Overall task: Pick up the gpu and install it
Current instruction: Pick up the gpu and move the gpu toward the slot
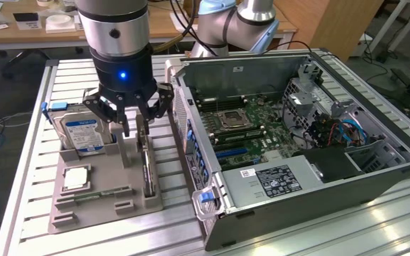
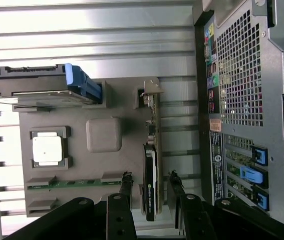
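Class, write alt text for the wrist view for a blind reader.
An open black gripper straddles a thin dark green graphics card with a black cooler, standing on edge in a grey holder tray beside a silver computer case.

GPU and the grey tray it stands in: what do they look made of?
The gpu: thin green circuit board, likely fibreglass laminate, with a matte black cooler that looks plastic. Its bracket: bare silvery sheet metal, judging by the sheen. The tray: uniform matte grey-brown with moulded pockets, probably plastic, though the look leaves that open.
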Available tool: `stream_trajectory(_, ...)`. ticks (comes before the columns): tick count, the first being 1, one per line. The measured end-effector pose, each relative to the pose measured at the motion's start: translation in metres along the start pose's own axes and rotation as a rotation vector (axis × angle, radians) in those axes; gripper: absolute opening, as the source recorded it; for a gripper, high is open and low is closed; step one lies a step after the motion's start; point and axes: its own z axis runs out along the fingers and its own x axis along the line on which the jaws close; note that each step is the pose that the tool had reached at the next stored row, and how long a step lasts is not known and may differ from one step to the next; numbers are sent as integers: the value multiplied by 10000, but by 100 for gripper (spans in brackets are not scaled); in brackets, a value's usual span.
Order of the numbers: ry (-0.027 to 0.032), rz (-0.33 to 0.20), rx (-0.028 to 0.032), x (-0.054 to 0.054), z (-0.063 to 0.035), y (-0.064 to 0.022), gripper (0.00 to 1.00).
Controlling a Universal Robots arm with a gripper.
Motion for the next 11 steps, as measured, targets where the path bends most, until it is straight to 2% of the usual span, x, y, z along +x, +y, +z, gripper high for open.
stream_trajectory(5,0,0,0,0,2,0,42)
stream_trajectory(11,0,0,-1,1,51,-2,42)
